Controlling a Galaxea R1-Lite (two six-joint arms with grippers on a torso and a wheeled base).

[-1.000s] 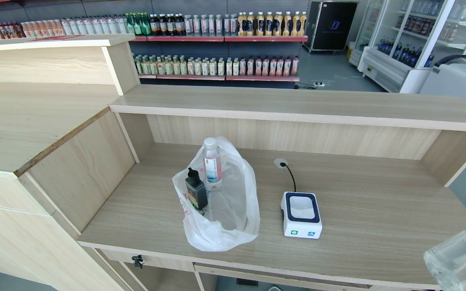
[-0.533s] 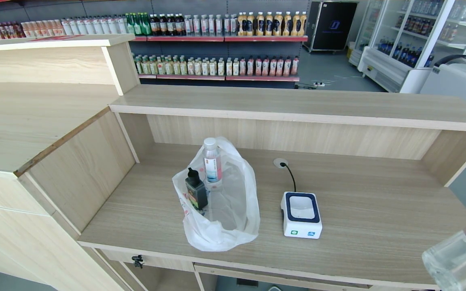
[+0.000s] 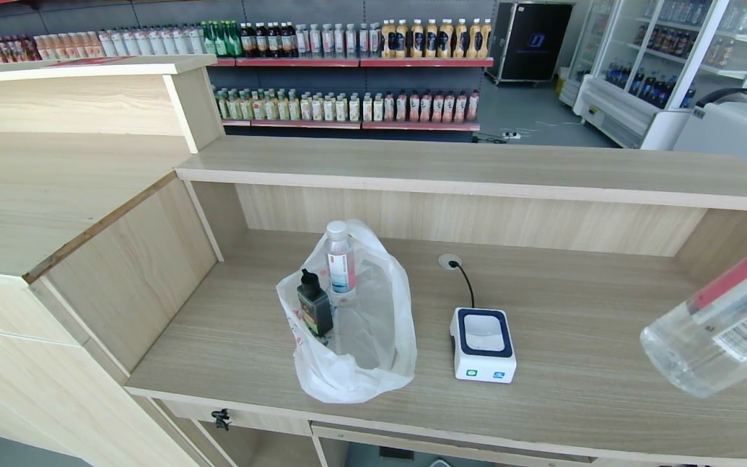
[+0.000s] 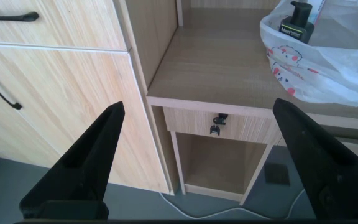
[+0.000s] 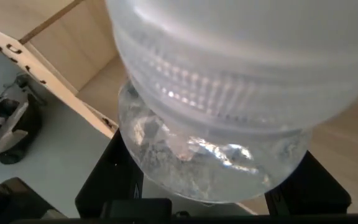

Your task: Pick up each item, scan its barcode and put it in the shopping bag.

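Store shelves packed with drink bottles (image 3: 347, 39) run along the back in the head view, with a light wood tabletop (image 3: 607, 337) up front. On it sits a white plastic shopping bag (image 3: 373, 363) already holding a dark bottle with a black pump cap (image 3: 314, 305) and a clear bottle with a white cap (image 3: 340, 263). Just beside the bag is a white scanner with a dark blue frame (image 3: 482, 344). Over at the right end, a clear plastic bottle with a red label (image 3: 711, 337) is tilted up in the air, barcode showing, well apart from the scanner.

Left wrist view: the left tool (image 4: 197, 112) has its fingers spread wide with nothing between them, out past the tabletop's front edge, bag off to one side.

Right wrist view: the right tool (image 5: 213, 186) is clamped on the clear plastic bottle.
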